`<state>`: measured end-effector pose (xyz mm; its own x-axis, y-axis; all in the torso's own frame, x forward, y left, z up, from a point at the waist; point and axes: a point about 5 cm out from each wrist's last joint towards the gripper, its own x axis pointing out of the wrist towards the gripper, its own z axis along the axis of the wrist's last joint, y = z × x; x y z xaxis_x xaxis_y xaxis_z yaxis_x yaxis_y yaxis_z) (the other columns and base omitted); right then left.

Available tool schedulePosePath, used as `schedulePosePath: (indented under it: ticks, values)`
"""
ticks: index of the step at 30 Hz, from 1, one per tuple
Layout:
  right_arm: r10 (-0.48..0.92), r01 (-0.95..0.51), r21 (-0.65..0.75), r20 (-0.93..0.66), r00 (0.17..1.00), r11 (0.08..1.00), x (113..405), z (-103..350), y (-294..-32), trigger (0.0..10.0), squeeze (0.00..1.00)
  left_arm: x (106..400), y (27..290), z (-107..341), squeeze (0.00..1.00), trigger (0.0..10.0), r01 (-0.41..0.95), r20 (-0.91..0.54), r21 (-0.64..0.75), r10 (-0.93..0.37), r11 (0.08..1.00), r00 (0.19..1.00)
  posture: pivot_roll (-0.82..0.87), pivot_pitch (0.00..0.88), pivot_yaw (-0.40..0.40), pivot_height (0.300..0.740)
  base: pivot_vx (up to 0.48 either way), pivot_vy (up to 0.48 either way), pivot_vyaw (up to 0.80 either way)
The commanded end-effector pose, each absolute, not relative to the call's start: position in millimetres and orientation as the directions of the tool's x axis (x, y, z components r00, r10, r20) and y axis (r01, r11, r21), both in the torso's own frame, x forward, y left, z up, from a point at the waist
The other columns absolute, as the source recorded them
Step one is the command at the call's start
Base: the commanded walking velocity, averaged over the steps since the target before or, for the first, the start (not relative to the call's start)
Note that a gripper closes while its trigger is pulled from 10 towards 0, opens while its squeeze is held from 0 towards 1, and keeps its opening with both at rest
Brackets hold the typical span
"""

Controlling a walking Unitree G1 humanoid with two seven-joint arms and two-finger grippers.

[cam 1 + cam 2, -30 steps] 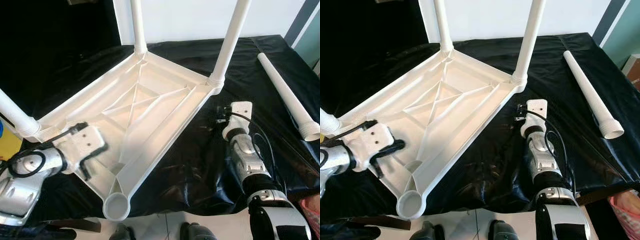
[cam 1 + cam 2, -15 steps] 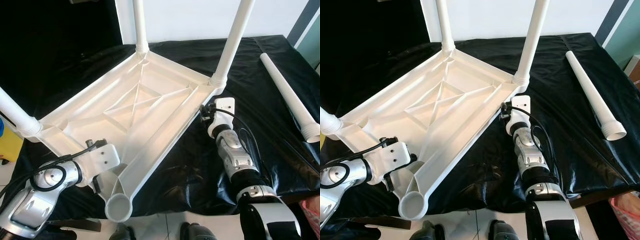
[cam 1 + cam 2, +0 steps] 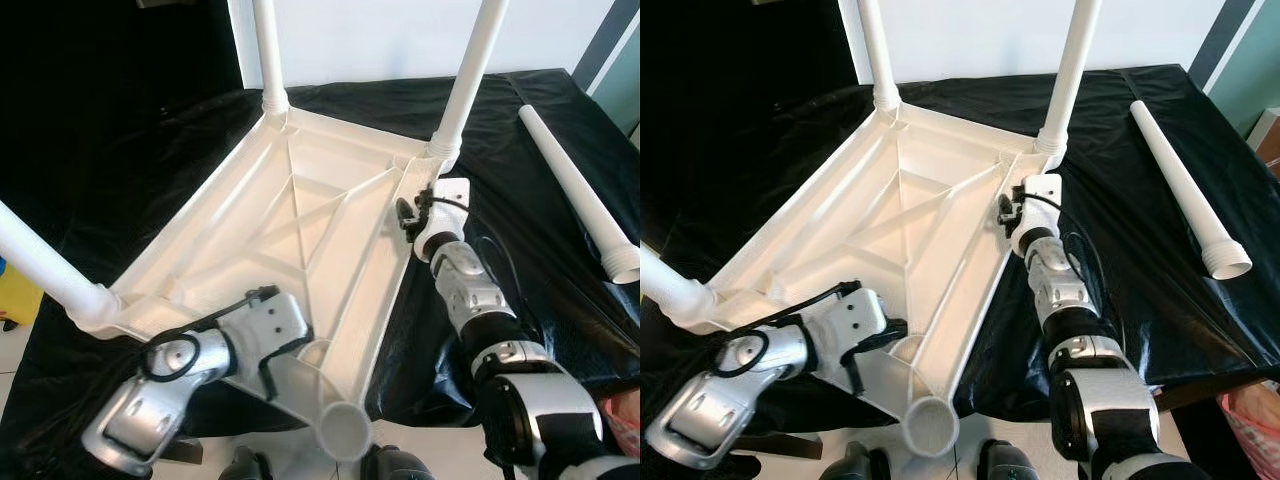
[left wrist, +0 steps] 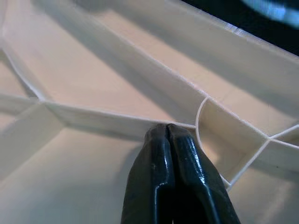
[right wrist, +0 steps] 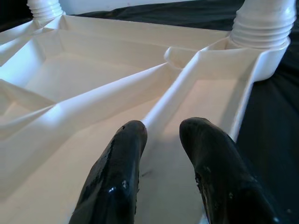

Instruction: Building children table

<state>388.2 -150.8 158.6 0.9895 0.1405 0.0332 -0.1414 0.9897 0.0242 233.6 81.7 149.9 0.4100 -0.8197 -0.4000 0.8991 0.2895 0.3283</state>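
I am looking down at a black cloth [image 3: 520, 200] over a work surface, a white wall behind it at twelve o'clock and a yellow thing [image 3: 14, 290] at nine

On the cloth the tabletop [image 3: 300, 230] lies upside down, ribs up, with three legs already standing in its corners: one at eleven [image 3: 268, 50], one at one [image 3: 468, 70], one at nine [image 3: 45, 270]. The fourth corner, the empty socket [image 3: 345, 432], sits at six, closest to me. The loose leg [image 3: 575, 185] lies flat on the cloth at two to three o'clock, well apart from the tabletop, its long axis running from twelve toward four, flared end nearest me

My left gripper [image 4: 172, 140] has its fingers pressed together with nothing between them; the tips rest against a rib inside the tabletop, just beside the empty socket. My right gripper [image 5: 161, 128] is parted, its two fingers over the channel between a rib and the tabletop's outer edge near the one o'clock corner, not clenched on anything as far as I can tell

I judge the next move hangs on that loose leg: it lies to the right of my right gripper, so the right arm is much the nearer, and the leg must travel from three o'clock round to the socket at six
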Motion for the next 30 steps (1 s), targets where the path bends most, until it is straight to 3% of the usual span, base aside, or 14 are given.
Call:
schedulePosePath:
  ticks: [1,5,8,17,18,20,23,30]
  values:
    - [0.15,-0.15,0.036,-0.01,0.989,0.988,387.0,148.4,-145.7,10.0,0.0,231.6,73.3,155.5,0.0,10.0,0.901,-0.368,0.341,-0.844,0.268,0.39,-0.02,0.148,0.034,0.74,0.0,0.0,0.0]
    - [0.12,-0.12,0.019,0.028,0.992,0.993,388.7,155.4,-152.9,10.0,0.0,243.0,78.5,161.9,0.0,10.0,0.861,-0.336,0.391,-0.821,0.324,0.462,-0.01,0.147,0.03,0.74,0.0,0.0,0.0]
    - [0.067,-0.066,-0.011,0.09,0.994,0.998,387.1,162.9,-166.3,10.0,0.0,254.9,90.5,182.9,0.0,10.0,0.802,-0.234,0.441,-0.811,0.404,0.537,-0.01,0.147,0.03,0.74,0.0,0.0,0.0]
    - [0.026,-0.019,-0.045,0.144,0.989,0.999,377.4,166.8,-188.4,10.0,0.0,242.4,100.1,190.8,0.0,10.0,0.837,-0.203,0.393,-0.852,0.381,0.483,-0.02,0.145,0.031,0.74,0.0,0.0,0.0]
    - [0.017,-0.008,-0.06,0.148,0.989,0.998,373.0,165.2,-195.2,10.0,0.0,235.7,101.2,187.9,1.0,10.0,0.863,-0.213,0.353,-0.868,0.36,0.449,-0.02,0.146,0.032,0.74,0.0,0.0,0.0]
    - [0.017,-0.008,-0.06,0.148,0.989,0.998,373.0,165.2,-195.2,10.0,0.0,235.7,101.2,187.9,1.0,10.0,0.863,-0.213,0.353,-0.868,0.36,0.449,-0.02,0.146,0.032,0.74,0.0,0.0,0.0]
    - [-0.03,0.044,-0.105,0.132,0.991,0.994,357.7,155.9,-222.5,10.0,0.0,211.7,109.9,184.9,1.0,10.0,0.922,-0.195,0.259,-0.92,0.287,0.341,-0.02,0.141,0.035,0.74,0.0,0.0,0.0]
    - [-0.049,0.065,-0.128,0.128,0.991,0.99,351.8,153.7,-233.4,10.0,0.0,197.3,126.9,174.4,1.0,10.0,0.938,-0.283,0.263,-0.911,0.226,0.299,-0.02,0.136,0.031,0.74,0.0,0.0,0.0]
